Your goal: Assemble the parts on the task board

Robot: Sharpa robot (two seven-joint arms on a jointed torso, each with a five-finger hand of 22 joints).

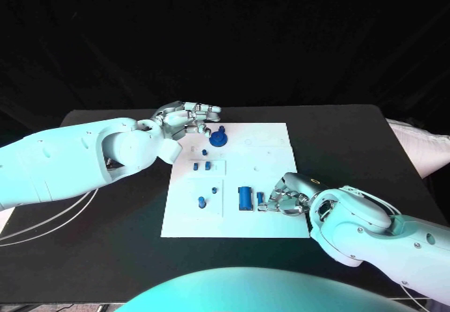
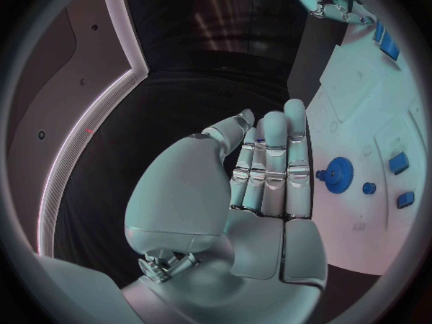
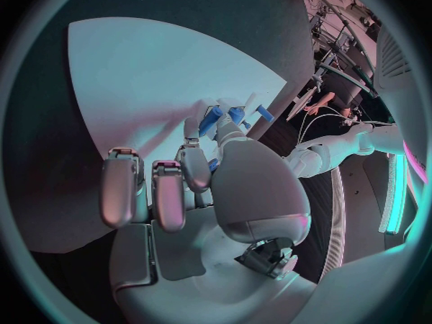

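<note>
Black tabletop carries the white task board (image 1: pixel 272 146). At its far-left corner the left hand (image 1: pixel 188 118) hovers, fingers straight, close together and empty, just beside the blue gear (image 1: pixel 218 138). At the board's near edge the right hand (image 1: pixel 286 195) pinches a small blue peg (image 3: pixel 212 119), beside the blue cylinder (image 1: pixel 244 197).

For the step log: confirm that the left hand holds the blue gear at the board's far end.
Wrong on one point. The left hand holds nothing: the left wrist view shows its fingers straight and the gear sitting on the board beside them, at the board's far end.
</note>
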